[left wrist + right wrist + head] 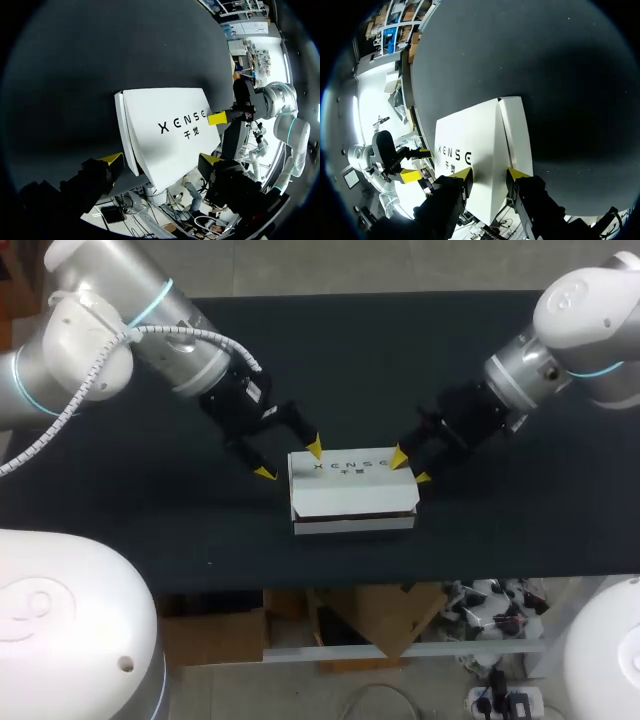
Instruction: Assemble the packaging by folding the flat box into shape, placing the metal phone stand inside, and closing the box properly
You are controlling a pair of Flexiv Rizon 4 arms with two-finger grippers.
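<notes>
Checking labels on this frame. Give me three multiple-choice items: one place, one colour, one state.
1. Where on the table is the box?
A. Between the left claw and right claw
B. Lifted clear, in one claw
C. At the far edge
2. What colour is the box?
A. Brown
B. White
C. Yellow
3. What state is the box in?
A. Flat, unfolded
B. Folded up, lid down
C. Folded up, lid standing open

Answers: 1 A, a claw sits at each back corner; 2 B, white against the black table; 3 B, the lid lies over the formed box.
</notes>
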